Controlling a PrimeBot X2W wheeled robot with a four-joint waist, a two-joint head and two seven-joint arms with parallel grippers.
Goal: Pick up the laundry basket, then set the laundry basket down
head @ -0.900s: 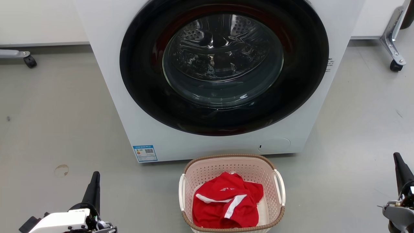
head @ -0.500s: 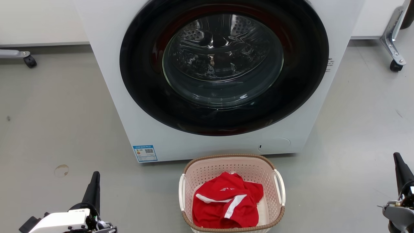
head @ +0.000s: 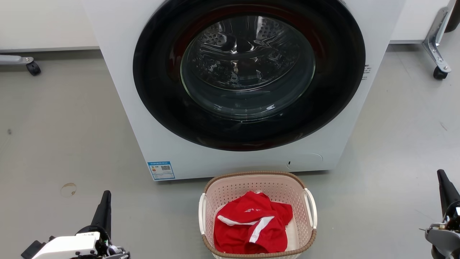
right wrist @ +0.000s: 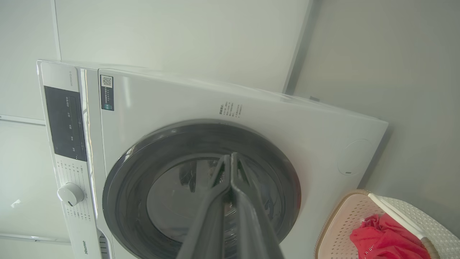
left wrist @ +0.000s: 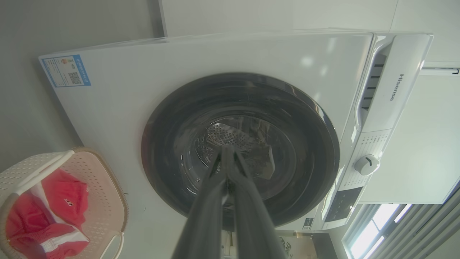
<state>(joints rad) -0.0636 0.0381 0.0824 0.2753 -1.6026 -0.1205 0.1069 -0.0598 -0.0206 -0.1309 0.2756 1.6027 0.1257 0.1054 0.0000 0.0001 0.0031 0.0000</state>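
Grey floor (head: 72, 126), laundry basket (head: 257, 187) touching washer (head: 143, 126)

Left claw (head: 105, 201) and right claw (head: 442, 181) both sit closed, fingers pointing up, holding nothing.

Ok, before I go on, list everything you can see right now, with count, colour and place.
white front-loading washing machine: one, white with a dark round glass door, straight ahead.
pale pink perforated plastic laundry basket: one, brown woven-look rim, white side handles, on the floor before the washer, apart from both grippers.
red cloth garment: one, red with white stripes, crumpled inside the basket.
blue rectangular sticker: one, washer's lower left corner.
black castor wheels: two, on grey metal legs, far left and far right.
grey floor: one, with a round pale stain at left.
left gripper: dark fingers shut, empty, lower left.
right gripper: dark fingers shut, empty, lower right.
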